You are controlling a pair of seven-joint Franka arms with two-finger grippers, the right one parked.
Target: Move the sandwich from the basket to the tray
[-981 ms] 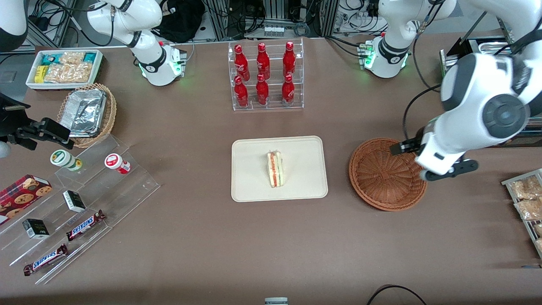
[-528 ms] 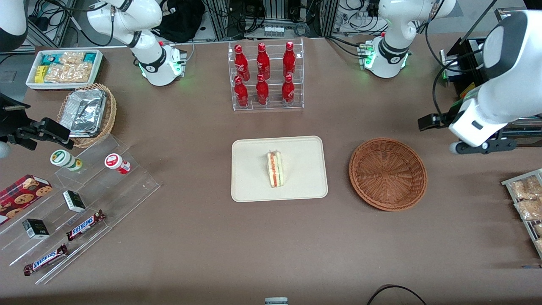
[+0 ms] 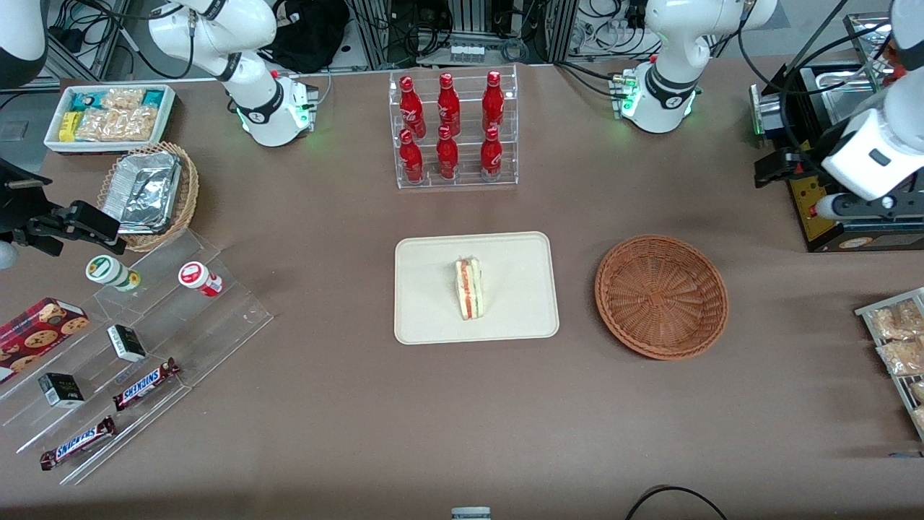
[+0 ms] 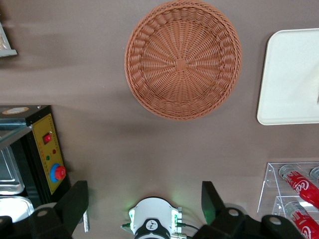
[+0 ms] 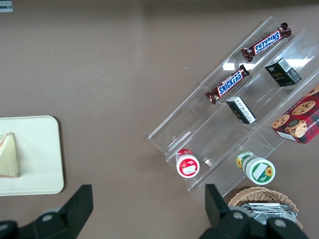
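Observation:
The sandwich (image 3: 469,289) (image 5: 9,155), a pale wedge with a red and green stripe, lies in the middle of the cream tray (image 3: 520,253) (image 4: 289,74) (image 5: 40,149). The reddish-brown wicker basket (image 3: 660,296) (image 4: 183,59) sits beside the tray, toward the working arm's end, with nothing in it. My left gripper (image 3: 855,206) (image 4: 143,194) hangs high over a black control box (image 3: 812,209), off past the basket and farther from the front camera. Its fingers (image 4: 77,201) are spread wide open and hold nothing.
A clear rack of red cola bottles (image 3: 451,130) stands farther back than the tray. The working arm's base (image 3: 657,101) (image 4: 154,221) is near it. Snack packets (image 3: 895,339) lie at the working arm's end. Acrylic steps with Snickers bars (image 3: 144,383), a foil-tray basket (image 3: 148,191) and a white bin (image 3: 108,115) are at the parked arm's end.
The left arm has risen higher and drawn away toward its own end of the table, over the black box. The sandwich and the basket have stayed put.

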